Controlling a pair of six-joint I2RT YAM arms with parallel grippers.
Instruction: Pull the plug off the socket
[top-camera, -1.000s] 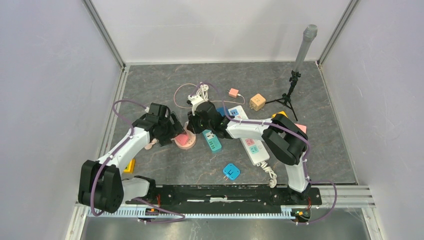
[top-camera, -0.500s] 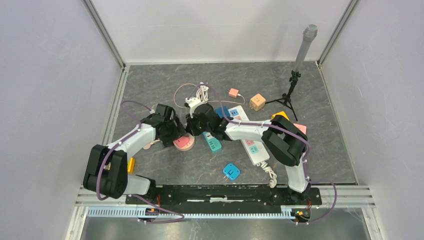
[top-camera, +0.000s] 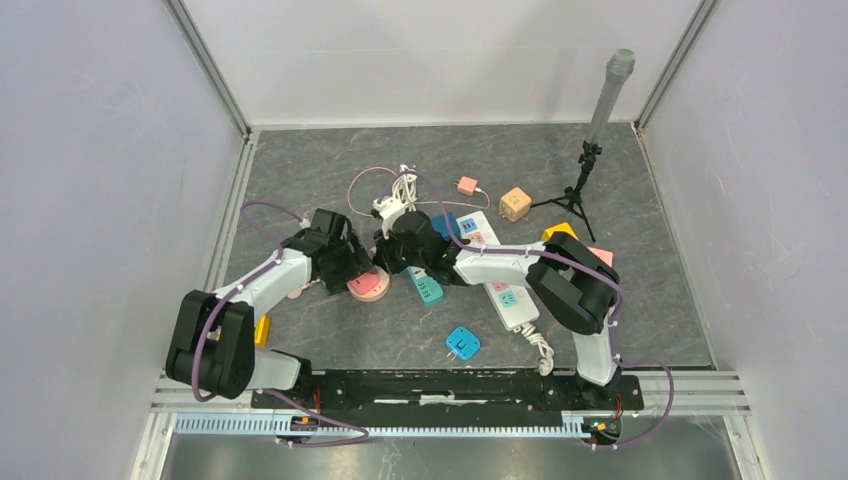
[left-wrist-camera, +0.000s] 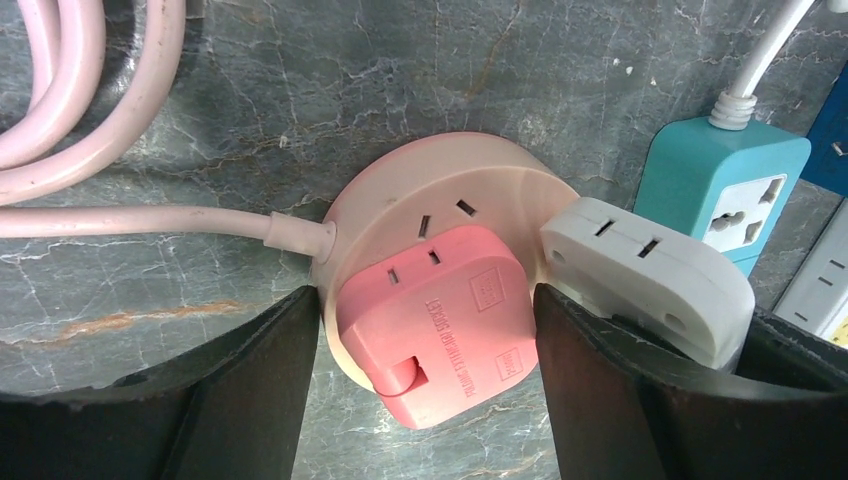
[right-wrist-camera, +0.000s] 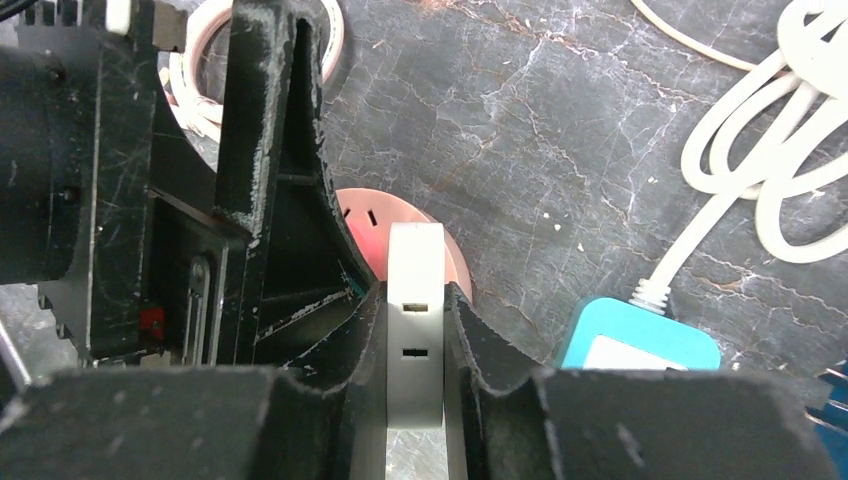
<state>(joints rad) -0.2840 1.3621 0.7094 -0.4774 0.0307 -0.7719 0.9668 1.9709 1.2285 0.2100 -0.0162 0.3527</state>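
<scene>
A round pink socket (left-wrist-camera: 400, 195) lies on the floor with a pink plug (left-wrist-camera: 440, 330) on its top and a white plug (left-wrist-camera: 640, 275) at its right rim. My left gripper (left-wrist-camera: 428, 310) straddles it, one finger against the socket's left side and the other against the pink plug's right edge. My right gripper (right-wrist-camera: 415, 330) is shut on the white plug (right-wrist-camera: 415, 270), above the socket (right-wrist-camera: 455, 255). I cannot tell whether its prongs are still in. In the top view both grippers meet at the socket (top-camera: 368, 286).
A teal power strip (top-camera: 425, 284) lies right beside the socket, with a white power strip (top-camera: 503, 285) beyond it. A pink cable (left-wrist-camera: 100, 90) runs left. A blue plug (top-camera: 462, 343), an orange cube (top-camera: 514, 203) and a tripod (top-camera: 578, 190) stand farther off.
The left arm brought its gripper down around the socket. Over the last half second both arms have barely moved.
</scene>
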